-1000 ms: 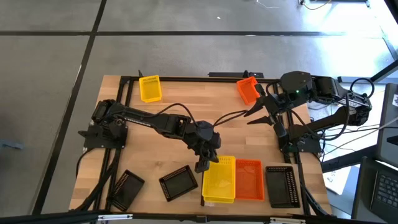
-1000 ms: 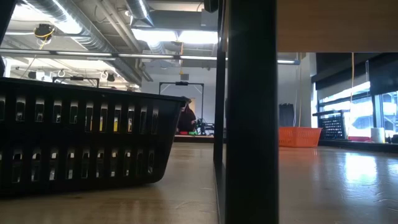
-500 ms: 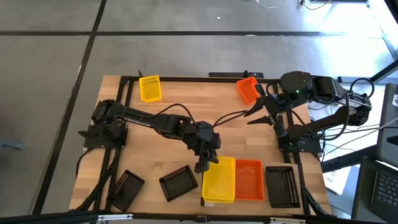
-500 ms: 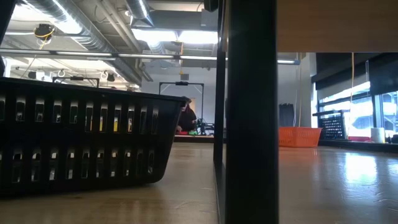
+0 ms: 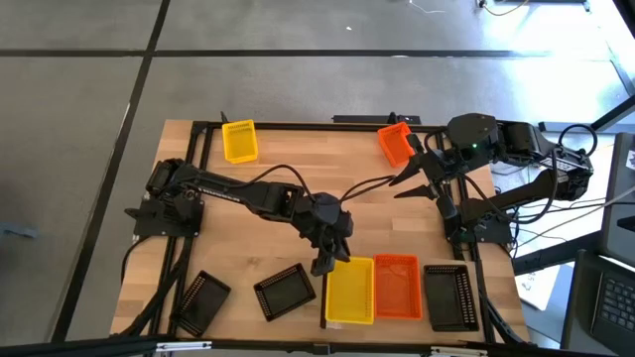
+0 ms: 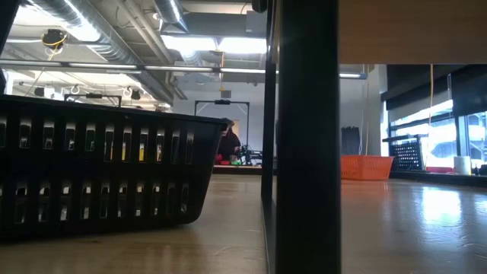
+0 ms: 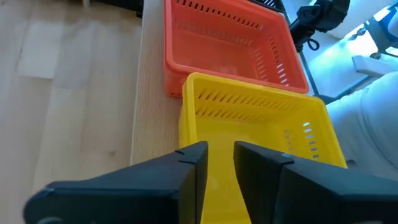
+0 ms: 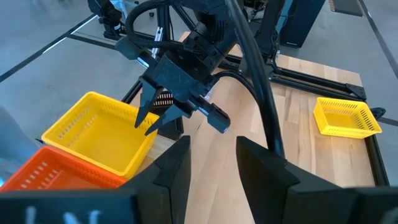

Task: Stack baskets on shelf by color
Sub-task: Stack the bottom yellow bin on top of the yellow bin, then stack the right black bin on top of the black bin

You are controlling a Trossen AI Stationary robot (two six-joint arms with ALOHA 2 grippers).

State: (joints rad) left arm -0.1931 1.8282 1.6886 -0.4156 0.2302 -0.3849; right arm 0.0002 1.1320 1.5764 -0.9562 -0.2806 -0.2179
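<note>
1. On the shelf (image 5: 323, 297): a yellow basket (image 5: 349, 291), an orange basket (image 5: 398, 287) touching it, and a black basket (image 5: 451, 296) just beside that, three in a row along the table's near edge.
2. Left to stack, by my judgement: two black baskets (image 5: 285, 291) lying loose near the table's near left corner, a far yellow basket (image 5: 239, 141) and a far orange basket (image 5: 395, 144) by the far edge. Well under half done, it seems.
3. Left gripper (image 5: 323, 260) at the shelf's yellow basket, fingers open above it, clear of its walls, as the left wrist view shows: a narrow gap between the fingers (image 7: 186, 163), with the basket's yellow inside seen through it. Just let go.
4. Seen from the right wrist view, the same gripper sits at the yellow basket's edge, basket resting flat beside the orange one.
5. Right gripper (image 5: 414, 180) waits high over the table's right side, apart from every basket, fingers spread, holding nothing.
6. Low view: only one black basket (image 6: 99, 171) close up and an orange one far off.
</note>
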